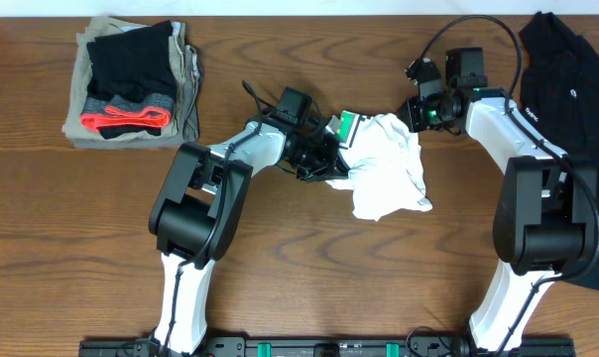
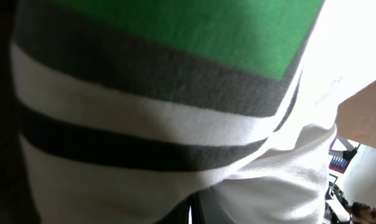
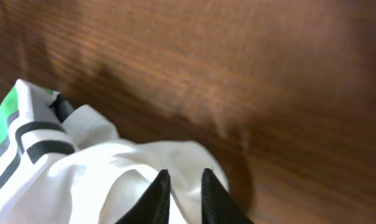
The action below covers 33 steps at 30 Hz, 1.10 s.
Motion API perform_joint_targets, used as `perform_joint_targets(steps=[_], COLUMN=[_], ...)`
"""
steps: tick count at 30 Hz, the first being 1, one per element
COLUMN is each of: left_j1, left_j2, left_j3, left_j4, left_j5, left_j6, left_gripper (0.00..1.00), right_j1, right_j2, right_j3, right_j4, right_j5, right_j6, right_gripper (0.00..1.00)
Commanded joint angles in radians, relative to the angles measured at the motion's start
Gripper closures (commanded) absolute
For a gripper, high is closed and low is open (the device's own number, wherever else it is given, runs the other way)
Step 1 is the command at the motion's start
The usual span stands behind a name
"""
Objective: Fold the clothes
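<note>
Wooden table: white T-shirt bunched, long axis diagonal; left gripper clamped on it, right gripper unclear

matt knit cloth t-shirt, smooth wood-grain table.

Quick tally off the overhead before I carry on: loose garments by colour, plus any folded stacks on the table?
White T-shirt, crumpled: 1
Black shirt, loose: 1
Folded stack: 1
Total: 3
</note>
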Motion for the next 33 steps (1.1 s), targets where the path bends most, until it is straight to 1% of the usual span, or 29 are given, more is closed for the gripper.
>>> perform_joint_targets(steps=[1,4,7,9,13,17,19,24,33], left_j1=[0.006,0.006,0.006,0.006,0.006,0.006,0.006,0.006,0.006], left_j2=[0.055,0.055,0.055,0.055,0.055,0.055,0.055,0.055,0.055], left_j3=[-0.008,-0.008,-0.008,-0.008,-0.008,-0.008,-0.008,-0.008,-0.008], left_j4=[-0.007,-0.007,-0.007,-0.007,-0.007,-0.007,-0.007,-0.007,-0.007], left_j5=[-0.119,-0.119,-0.119,-0.119,-0.119,-0.122,-0.125,-0.125,-0.134], left_j6=[-0.005,-0.004,-0.004,-0.004,-0.004,-0.004,-0.005,-0.005,-0.005], left_gripper=[0.94,0.94,0.94,0.94,0.94,0.94,0.94,0.94,0.94], right_j1=[0.006,0.006,0.006,0.005,-0.009,-0.038,-0.05,-0.06,-0.034], right_j2=[0.019,0.026,0.025,0.025,0.024,0.024,0.024,0.024,0.025], right_j3=[0.011,0.011,0.011,0.011,0.013,0.019,0.022,0.032,0.031], right_j4=[0.019,0.012,-0.003,-0.014,-0.035,-0.039,-0.042,-0.069,-0.113], right_j5=[0.019,-0.008,-0.035,-0.055,-0.06,-0.12,-0.14,-0.165,-0.171], right_j6=[-0.039,-0.04,-0.049,-0.059,-0.069,-0.088,-0.101,-0.142,-0.223], right_gripper=[0.86,0.86,0.83,0.78,0.64,0.58,0.57,0.57,0.61])
